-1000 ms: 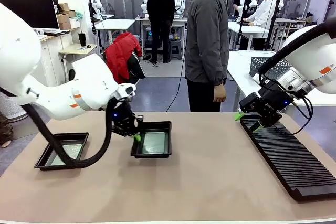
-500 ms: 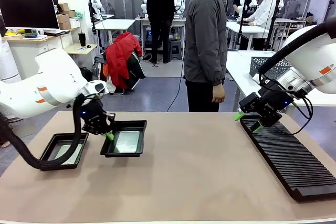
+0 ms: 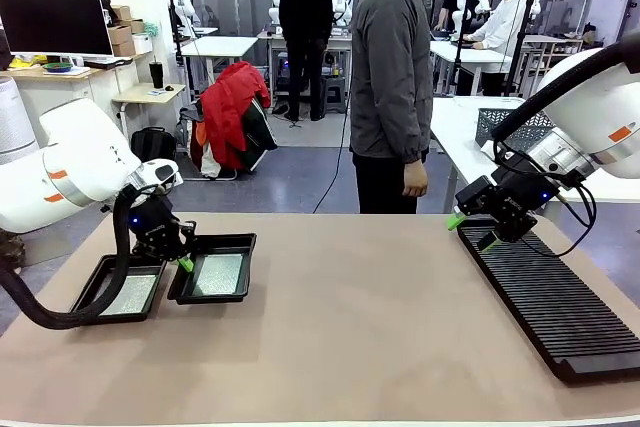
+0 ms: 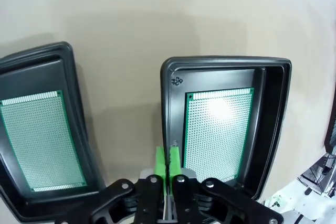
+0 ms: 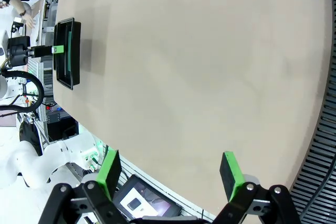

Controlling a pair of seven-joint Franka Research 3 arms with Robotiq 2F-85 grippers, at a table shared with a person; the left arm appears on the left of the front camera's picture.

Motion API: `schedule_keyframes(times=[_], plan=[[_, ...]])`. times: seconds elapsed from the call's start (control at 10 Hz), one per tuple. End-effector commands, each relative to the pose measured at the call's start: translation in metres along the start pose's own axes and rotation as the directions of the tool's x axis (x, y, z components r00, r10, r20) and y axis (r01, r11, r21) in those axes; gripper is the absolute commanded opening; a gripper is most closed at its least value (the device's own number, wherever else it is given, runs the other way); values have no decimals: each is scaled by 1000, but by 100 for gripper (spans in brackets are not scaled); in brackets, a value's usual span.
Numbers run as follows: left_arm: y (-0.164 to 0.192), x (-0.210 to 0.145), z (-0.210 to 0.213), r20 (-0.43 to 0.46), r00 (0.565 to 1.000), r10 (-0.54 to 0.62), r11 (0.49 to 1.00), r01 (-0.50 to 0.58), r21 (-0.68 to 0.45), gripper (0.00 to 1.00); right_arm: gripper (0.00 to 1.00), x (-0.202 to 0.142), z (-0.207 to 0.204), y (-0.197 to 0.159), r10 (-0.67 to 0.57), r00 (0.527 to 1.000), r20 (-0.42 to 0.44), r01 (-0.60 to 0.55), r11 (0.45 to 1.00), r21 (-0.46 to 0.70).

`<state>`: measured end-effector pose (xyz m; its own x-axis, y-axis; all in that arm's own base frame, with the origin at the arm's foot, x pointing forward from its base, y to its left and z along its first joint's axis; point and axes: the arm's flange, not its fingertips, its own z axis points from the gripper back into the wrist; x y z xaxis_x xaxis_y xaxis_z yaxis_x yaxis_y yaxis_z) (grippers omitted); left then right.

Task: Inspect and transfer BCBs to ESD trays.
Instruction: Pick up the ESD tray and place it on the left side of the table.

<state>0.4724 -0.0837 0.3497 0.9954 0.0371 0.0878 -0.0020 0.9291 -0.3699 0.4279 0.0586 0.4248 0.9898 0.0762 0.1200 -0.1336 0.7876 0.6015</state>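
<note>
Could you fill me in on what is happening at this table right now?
The left gripper is shut on the rim of an ESD tray with a BCB in it, right beside a second ESD tray with its own board near the table's left end. The right gripper hangs open over the long black rack. A person stands at the far side, hands off.

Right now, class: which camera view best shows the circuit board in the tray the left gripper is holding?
The left wrist view: the BCB lies close up and flat inside the ESD tray, its hole grid visible. The front view shows it small and oblique. The right wrist view shows the tray far off, edge-on.
</note>
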Motion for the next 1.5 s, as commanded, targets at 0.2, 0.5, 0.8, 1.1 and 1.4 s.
schedule_keyframes(times=[0.2, 0.5, 0.8, 1.1, 1.4], plan=[[23, 8, -23, -3, 1000, -1, 999, 1, 33, 0, 100, 1, -1, 1, -10, 1000, 7, 10, 1000, -14], [29, 8, -32, -7, 1000, 1, 999, -1, 43, 0, 100, 1, -1, 1, -10, 1000, 7, 10, 1000, -14], [24, 5, -35, -18, 999, 37, 999, -37, 36, 0, 100, 1, -1, 1, -10, 1000, 7, 10, 1000, -14], [24, 5, -35, -18, 999, 37, 999, -37, 36, 0, 100, 1, -1, 1, -10, 1000, 7, 10, 1000, -14], [15, 2, -34, -21, 999, 35, 998, -34, 60, 22, 100, 1, -1, 1, -10, 1000, 7, 10, 1000, -14]])
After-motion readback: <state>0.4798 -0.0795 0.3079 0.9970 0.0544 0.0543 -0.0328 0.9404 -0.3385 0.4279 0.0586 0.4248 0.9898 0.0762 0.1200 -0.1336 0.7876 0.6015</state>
